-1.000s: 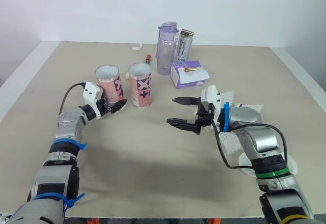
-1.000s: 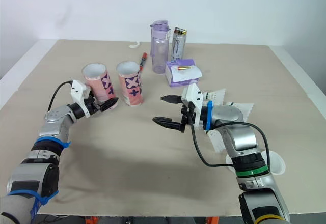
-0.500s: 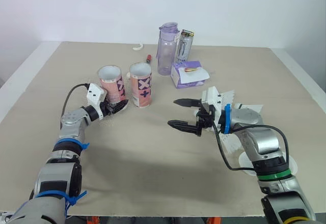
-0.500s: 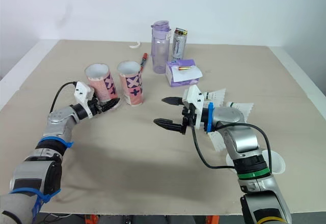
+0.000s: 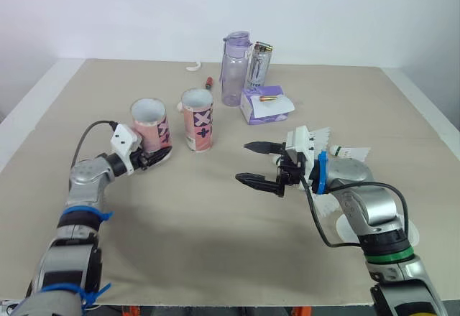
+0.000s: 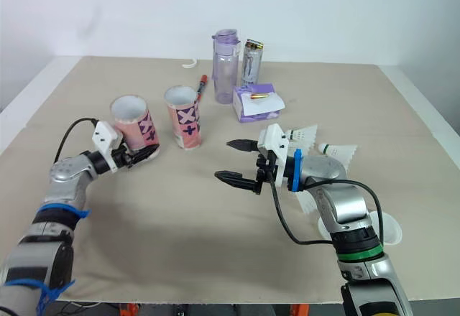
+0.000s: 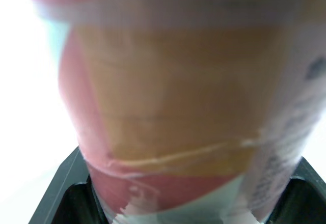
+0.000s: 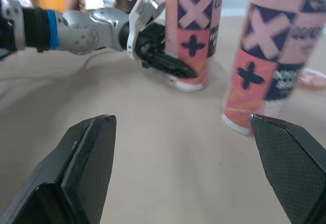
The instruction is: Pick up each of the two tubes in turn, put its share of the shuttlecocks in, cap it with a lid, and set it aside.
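Two pink tubes with X and plus marks stand open-topped on the table. My left gripper (image 5: 157, 156) is shut on the base of the left tube (image 5: 149, 123), which leans slightly; in the left wrist view the tube's wall (image 7: 173, 107) sits between the fingers (image 7: 58, 196). The second tube (image 5: 197, 120) stands free to its right. My right gripper (image 5: 244, 161) hovers open and empty over the table's middle, pointing at the tubes. White shuttlecocks (image 6: 343, 151) lie behind it, and a white lid (image 6: 386, 230) lies by the right forearm.
At the back stand a purple water bottle (image 5: 236, 68), a can (image 5: 260, 63) and a purple box (image 5: 264, 105) with a small object on top. A red pen (image 5: 209, 82) lies behind the tubes. A pink lid (image 8: 311, 79) rests beside the second tube.
My left gripper has drawn the left tube leftward and toward me, widening the gap to the second tube. The right gripper has barely shifted.
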{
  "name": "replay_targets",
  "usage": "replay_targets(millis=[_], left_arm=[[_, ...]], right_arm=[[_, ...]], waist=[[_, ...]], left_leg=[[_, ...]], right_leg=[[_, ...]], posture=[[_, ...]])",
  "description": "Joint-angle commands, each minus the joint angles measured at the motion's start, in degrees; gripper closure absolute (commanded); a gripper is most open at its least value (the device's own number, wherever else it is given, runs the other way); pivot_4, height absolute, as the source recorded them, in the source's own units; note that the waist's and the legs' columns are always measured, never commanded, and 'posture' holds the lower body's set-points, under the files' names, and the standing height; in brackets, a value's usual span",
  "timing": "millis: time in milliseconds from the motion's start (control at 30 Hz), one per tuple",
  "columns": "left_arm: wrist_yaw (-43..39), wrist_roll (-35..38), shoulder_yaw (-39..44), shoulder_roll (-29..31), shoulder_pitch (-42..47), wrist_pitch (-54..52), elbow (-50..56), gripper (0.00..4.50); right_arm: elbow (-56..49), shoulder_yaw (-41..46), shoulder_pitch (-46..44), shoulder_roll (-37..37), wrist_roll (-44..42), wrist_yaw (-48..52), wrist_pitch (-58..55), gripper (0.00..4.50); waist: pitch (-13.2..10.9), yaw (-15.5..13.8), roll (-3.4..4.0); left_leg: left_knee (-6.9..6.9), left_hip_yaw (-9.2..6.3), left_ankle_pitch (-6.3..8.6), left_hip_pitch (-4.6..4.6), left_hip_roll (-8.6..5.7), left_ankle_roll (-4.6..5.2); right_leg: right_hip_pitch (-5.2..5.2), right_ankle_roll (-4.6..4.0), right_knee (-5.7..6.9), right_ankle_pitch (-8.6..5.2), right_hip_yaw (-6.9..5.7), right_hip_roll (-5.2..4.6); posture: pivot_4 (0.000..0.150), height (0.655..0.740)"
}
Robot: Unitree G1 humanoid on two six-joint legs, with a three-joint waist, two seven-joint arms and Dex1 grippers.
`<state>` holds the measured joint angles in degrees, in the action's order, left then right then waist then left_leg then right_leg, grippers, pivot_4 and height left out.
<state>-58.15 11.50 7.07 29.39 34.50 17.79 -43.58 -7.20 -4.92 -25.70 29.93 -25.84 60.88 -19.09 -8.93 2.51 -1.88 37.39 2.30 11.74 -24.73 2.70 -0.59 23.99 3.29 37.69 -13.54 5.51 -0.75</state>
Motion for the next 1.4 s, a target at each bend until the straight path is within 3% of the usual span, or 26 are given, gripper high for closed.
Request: replay_targets(millis=[33,233,567,867,1133,1300,1400], left_arm=[[-4.29,2.06,-1.62,5.50,-9.95,-7.05,21.08,1.46],[-6.19,3.19,-5.07,11.32,-17.49,-19.64,41.84,1.46],[-11.60,1.32,-17.92,15.05,-8.97,-37.00,55.92,1.46],[-12.15,-4.84,-29.36,11.97,3.07,-46.95,56.32,1.46],[-12.25,-10.04,-35.66,9.89,6.19,-47.11,53.88,1.46],[-12.53,-11.20,-36.68,9.66,6.87,-46.64,53.78,1.46],[-12.58,-11.20,-36.90,9.67,6.60,-47.08,54.64,1.46]], right_arm=[[-7.62,2.23,3.30,2.08,-2.52,0.46,-0.32,0.00],[-14.09,2.07,8.24,4.88,-3.93,2.15,-0.23,0.00],[-19.78,2.94,14.09,8.23,-4.09,3.63,2.04,0.00],[-22.59,8.28,22.60,9.39,-4.73,-0.41,2.24,0.00],[-23.77,10.39,26.60,8.67,-4.57,-4.03,2.73,0.00],[-27.36,18.35,31.23,6.67,-10.83,-12.19,-2.76,0.00],[-29.59,26.44,38.49,6.04,-14.30,-14.74,-5.16,0.00]], waist=[[0.00,0.02,0.00],[0.00,-0.11,0.02],[-0.01,-0.09,0.01],[-0.02,-0.23,0.00],[-0.02,-0.25,0.01],[-0.02,-0.36,0.02],[-0.01,-0.76,0.02]], left_leg=[[0.00,0.02,0.00,0.02,0.01,-0.01],[0.07,0.04,-0.01,0.11,0.02,-0.01],[0.16,0.11,-0.06,0.22,0.05,0.01],[0.14,0.02,-0.05,0.17,0.00,0.01],[0.15,-0.05,-0.05,0.18,0.00,0.01],[0.16,-0.06,-0.05,0.22,0.00,0.02],[0.19,-0.06,-0.05,0.27,-0.03,0.02]], right_leg=[[-0.02,-0.01,0.01,-0.01,0.01,-0.02],[-0.05,-0.01,0.15,-0.11,0.00,-0.09],[-0.04,-0.06,0.26,-0.37,0.03,-0.02],[-0.03,0.21,0.30,-0.42,0.08,0.05],[-0.04,0.16,0.32,-0.42,0.09,0.12],[-0.10,-0.02,0.32,-0.51,0.11,0.12],[-0.17,-0.01,0.32,-0.51,0.18,0.12]], posture=[[0.150,0.7400],[0.150,0.7400],[0.150,0.7400],[0.150,0.7400],[0.150,0.7400],[0.150,0.7400],[0.150,0.7400]])
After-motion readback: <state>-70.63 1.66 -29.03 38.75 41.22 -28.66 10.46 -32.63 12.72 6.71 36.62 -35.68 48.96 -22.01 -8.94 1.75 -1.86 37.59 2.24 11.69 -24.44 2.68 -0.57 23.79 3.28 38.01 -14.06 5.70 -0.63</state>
